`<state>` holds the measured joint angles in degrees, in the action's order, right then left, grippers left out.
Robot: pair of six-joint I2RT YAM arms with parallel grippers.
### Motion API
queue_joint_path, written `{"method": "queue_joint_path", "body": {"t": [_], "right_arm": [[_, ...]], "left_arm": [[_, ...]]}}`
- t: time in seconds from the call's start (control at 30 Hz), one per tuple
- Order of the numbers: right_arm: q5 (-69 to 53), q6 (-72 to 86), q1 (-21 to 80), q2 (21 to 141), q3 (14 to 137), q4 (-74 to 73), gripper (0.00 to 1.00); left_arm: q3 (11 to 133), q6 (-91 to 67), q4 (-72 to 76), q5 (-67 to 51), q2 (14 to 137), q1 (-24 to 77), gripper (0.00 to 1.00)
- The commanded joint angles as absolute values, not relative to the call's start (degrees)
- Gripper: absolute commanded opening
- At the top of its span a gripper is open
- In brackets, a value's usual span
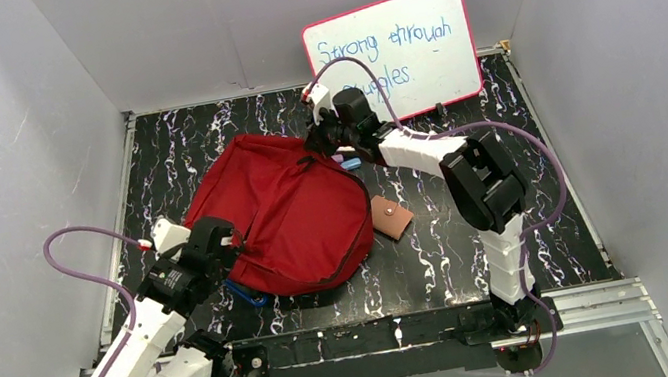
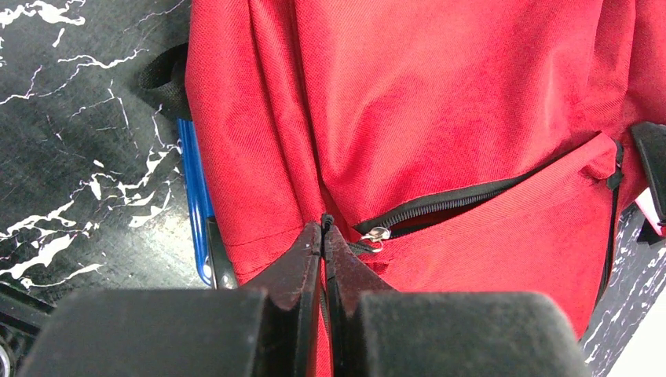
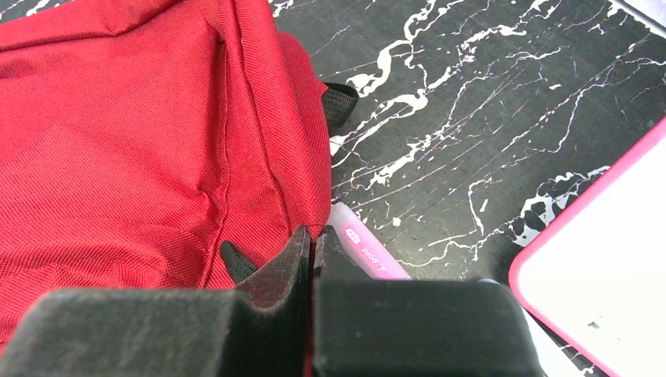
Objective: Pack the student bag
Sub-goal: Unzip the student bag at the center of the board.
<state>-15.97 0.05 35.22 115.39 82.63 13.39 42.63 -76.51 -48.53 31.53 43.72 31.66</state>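
I have the left gripper (image 2: 323,228) pinching the black cord of the student bag's zip pull and the right gripper (image 3: 312,234) pinching the bag's edge at one o'clock; such shallow bites could slip off.

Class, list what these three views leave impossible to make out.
- Student bag contents: left wrist view, fabric covers the barely parted zip.
- Whiteboard second line: top view, right arm partly covers it.
- Pink item: right wrist view, right tool hides its end; print too small.

A robot lab booth: grey walls (image 1: 0,150) enclose a marbled table (image 1: 441,252) (whiteboard (image 1: 438,71) propped behind).
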Motion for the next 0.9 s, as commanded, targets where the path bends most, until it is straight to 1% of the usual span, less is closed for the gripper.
{"method": "queue_joint_path", "body": {"t": [0.0,0.1,0.23,0.3,0.43,0.5,0.6,0.67,0.73,0.87], "right_arm": [[-13.59,-0.44,32.9,115.79,87.34,22.19,0.0],[-15.26,-0.44,32.81,115.9,87.4,22.14,0.0],[-20.71,-0.44,32.81,114.9,87.25,22.67,0.0],[-23.57,0.91,32.78,114.28,87.44,22.68,0.0],[-28.42,2.68,32.99,112.86,87.32,22.27,0.0],[-30.41,3.25,33.25,112.32,87.1,22.2,0.0],[-34.3,3.21,34.22,111.61,87.1,21.79,0.0],[-36.44,2.72,35.59,111.39,87.1,21.56,0.0],[-37.51,0.75,37.21,111.4,87.61,20.61,0.0],[-35.92,-4.56,40.65,112.64,90.18,17.0,0.0]], "left_arm": [[42.78,-78.26,-55.41,34.76,42.97,31.29,0.0],[42.71,-78.58,-56.28,35.15,42.57,31.29,0.0],[43.19,-76.2,-54.87,36.51,42.17,31.29,0.01],[43.95,-73.41,-53.46,37.07,42.42,31.3,0.15],[47.31,-67.23,-51.5,40.31,43.63,31.29,0.56],[49.13,-60.77,-48.27,40.69,44.08,31.29,0.66],[50.24,-47.69,-38.67,37.13,44.34,31.29,0.73],[50.25,-40.16,-31.65,32.92,45.23,31.29,0.75],[51.31,-36.17,-30.43,31.08,47.52,31.29,0.75],[55.51,-34.44,-34.97,31.65,53.83,31.29,0.76]]}}
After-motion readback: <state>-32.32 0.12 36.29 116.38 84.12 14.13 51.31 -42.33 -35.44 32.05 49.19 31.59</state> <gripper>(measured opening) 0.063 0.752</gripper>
